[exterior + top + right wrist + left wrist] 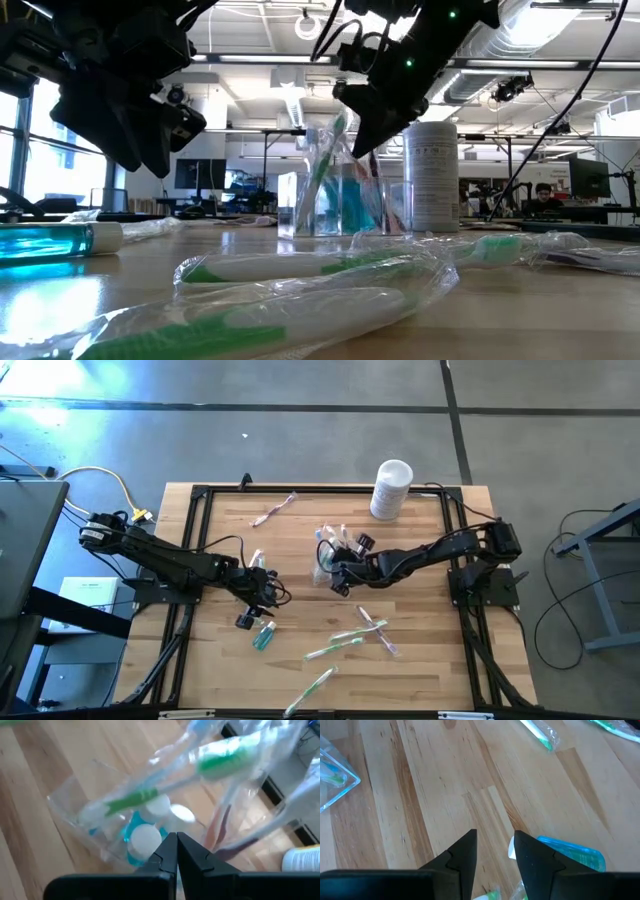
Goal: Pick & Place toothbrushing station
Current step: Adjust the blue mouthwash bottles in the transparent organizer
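Right gripper (176, 851) jaws fully closed, nothing between them, tips right over the clear cup (327, 565) mid-table. Cup is upright and holds wrapped toothbrushes (150, 795) and teal tubes (142, 837). Left gripper (494, 851) jaws part open, empty, hovering over bare wood just beside a teal tube (572, 856). More wrapped toothbrushes (358, 632) lie loose on the table (430, 650). White canister (391, 489) stands at the far edge.

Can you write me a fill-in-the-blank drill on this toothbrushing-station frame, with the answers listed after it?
1. The right gripper, beside the small clear plastic cup, has its fingers ____.
2. The left gripper hovers with nothing between its ____ fingers.
3. The teal tube with a white cap near the left gripper lies ____ on the wooden table.
4. The tall white canister stands ____ the cup.

Answers: shut; open; flat; outside
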Tool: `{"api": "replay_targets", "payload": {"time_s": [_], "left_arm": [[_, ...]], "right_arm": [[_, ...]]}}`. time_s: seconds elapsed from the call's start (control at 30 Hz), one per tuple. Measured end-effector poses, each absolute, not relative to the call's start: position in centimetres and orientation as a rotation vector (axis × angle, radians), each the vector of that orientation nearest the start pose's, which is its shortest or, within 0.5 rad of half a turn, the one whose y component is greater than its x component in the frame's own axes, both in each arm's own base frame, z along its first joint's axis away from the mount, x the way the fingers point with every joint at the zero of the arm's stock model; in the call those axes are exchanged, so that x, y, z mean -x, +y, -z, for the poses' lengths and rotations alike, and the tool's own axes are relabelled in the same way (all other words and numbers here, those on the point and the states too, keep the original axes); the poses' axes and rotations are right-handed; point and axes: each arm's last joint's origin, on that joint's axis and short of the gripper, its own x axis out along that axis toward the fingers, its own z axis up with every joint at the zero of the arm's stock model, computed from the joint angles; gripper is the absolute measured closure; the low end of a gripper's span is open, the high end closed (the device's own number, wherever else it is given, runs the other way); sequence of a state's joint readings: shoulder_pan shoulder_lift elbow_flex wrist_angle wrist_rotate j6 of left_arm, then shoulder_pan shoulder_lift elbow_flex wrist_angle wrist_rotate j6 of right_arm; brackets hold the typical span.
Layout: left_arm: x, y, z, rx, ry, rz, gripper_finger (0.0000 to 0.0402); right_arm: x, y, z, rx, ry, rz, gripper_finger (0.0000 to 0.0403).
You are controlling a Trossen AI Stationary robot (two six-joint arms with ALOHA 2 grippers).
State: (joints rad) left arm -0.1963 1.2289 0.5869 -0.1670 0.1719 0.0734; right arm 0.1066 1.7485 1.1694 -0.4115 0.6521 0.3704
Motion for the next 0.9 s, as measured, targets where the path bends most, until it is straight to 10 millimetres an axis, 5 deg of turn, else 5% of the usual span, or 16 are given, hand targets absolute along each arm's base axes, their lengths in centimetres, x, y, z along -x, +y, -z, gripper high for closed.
{"api": "replay_targets", "payload": {"time_s": [0.3, 0.47, 0.9], "left_arm": [[-22.5, -5.0, -18.4, -0.078, 0.8, 0.377, 0.0274], [-22.5, -5.0, -18.4, -0.078, 0.8, 0.377, 0.0274], [-22.5, -5.0, -18.4, -0.079, 0.8, 0.378, 0.0274]], "right_arm": [[-35.3, 2.4, -21.0, 0.02, 0.791, 0.645, 0.0401], [-35.4, 1.3, -20.7, -0.093, 0.835, 0.588, 0.0401], [-35.6, -0.6, -20.9, -0.042, 0.819, 0.626, 0.0401]]}}
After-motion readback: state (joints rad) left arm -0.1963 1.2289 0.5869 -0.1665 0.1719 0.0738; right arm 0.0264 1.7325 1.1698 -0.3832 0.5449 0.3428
